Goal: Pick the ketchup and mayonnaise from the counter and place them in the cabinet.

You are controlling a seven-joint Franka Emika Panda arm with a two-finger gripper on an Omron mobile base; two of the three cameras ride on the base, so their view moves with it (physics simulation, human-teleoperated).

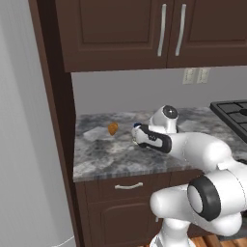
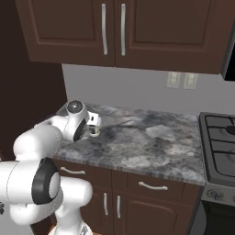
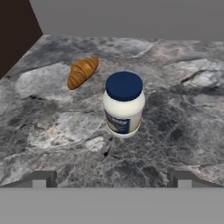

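The mayonnaise (image 3: 124, 104), a cream-white jar with a dark blue lid and a dark label, stands upright on the grey speckled counter (image 3: 183, 109). My gripper (image 3: 113, 179) hovers open above and short of it, and the jar sits centred ahead of the gap between the fingertips, untouched. In the left base view the gripper (image 1: 135, 137) hangs over the counter (image 1: 111, 159) near its left end, with the jar's blue lid (image 1: 137, 126) peeking out beside the hand. The right base view shows the gripper (image 2: 94, 125) low over the counter (image 2: 151, 147). The ketchup is out of view.
A croissant (image 3: 82, 72) lies just left of the jar, also seen as a croissant (image 1: 112, 128) near the back. A tall dark brown panel (image 1: 53, 106) bounds the counter's left end; I cannot tell whether it is the cabinet. Wall cupboards (image 1: 144, 29) hang above. A stove (image 2: 220, 142) sits on the right.
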